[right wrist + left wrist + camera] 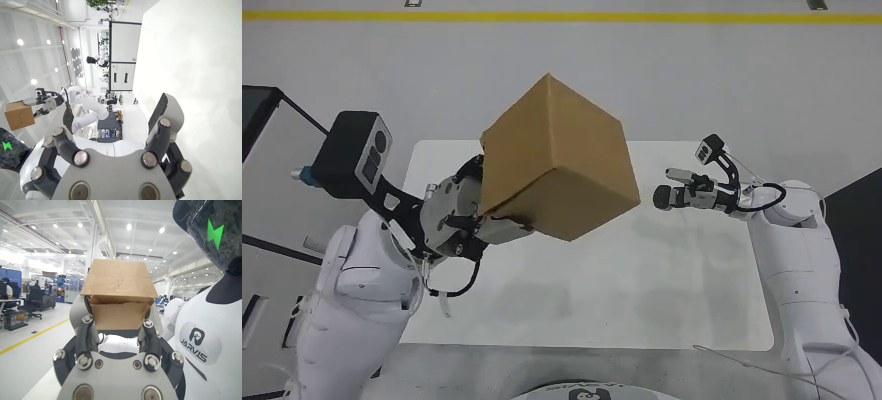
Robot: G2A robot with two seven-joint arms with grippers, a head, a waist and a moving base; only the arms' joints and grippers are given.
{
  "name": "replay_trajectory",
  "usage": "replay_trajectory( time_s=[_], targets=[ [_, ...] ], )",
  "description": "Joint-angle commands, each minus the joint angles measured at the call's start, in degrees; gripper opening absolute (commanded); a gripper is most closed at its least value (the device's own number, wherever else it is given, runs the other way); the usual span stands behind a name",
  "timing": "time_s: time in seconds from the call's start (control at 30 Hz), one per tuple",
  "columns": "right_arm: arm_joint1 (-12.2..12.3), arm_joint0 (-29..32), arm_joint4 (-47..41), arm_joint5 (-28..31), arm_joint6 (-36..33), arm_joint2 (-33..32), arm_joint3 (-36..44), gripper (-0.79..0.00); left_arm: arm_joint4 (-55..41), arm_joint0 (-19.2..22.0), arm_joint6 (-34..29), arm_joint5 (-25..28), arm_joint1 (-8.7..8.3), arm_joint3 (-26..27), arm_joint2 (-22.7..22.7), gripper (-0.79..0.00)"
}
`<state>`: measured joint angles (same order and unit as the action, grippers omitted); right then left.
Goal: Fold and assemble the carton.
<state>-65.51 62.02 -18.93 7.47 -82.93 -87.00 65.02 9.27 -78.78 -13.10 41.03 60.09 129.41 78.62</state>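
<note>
The carton (pixel 557 160) is closest to you, a partly open brown cube held up in the air and tilted so that one corner points down. Your left gripper (pixel 480 212) grips it at the carton's left side. Its fingers (pixel 75 311) press on either side of the carton's lower edge, where a folded flap shows a ragged seam. The left arm is bent at the elbow, the forearm raised toward the carton and the wrist turned to face it.

To the carton's right and well apart from it, your right gripper (pixel 664 188) hovers with its jaws spread wide and nothing between them. That arm stretches out from the shoulder with the gripper pointing toward the carton.

Beneath the carton lies the white table (pixel 692 290), spreading below it and out to its right; the carton hangs above the surface without touching it. Beyond the carton, a yellow line (pixel 562 16) runs across the grey floor.
</note>
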Motion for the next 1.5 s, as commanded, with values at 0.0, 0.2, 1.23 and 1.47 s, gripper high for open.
replay_trajectory(
  time_s=[0.0, 0.2, 1.23, 1.47],
  targets=[
    [0.0, 0.0, 0.0, 0.0, 0.0, 0.0, 0.0, 0.000, 0.5, -0.1, -0.8, -1.0, -0.01, 0.1, 0.1, -0.785],
    [0.0, 0.0, 0.0, 0.0, 0.0, 0.0, 0.0, 0.000, 0.5, -0.1, -0.8, -1.0, -0.01, 0.1, 0.1, -0.785],
    [0.0, 0.0, 0.0, 0.0, 0.0, 0.0, 0.0, 0.000, 13.1, -7.0, -2.0, -3.7, 0.80, 3.2, 5.0, -0.785],
    [0.0, 0.0, 0.0, 0.0, 0.0, 0.0, 0.0, 0.000, 18.1, -5.8, -2.1, -4.6, 0.83, 5.2, 6.1, -0.785]
  ],
)
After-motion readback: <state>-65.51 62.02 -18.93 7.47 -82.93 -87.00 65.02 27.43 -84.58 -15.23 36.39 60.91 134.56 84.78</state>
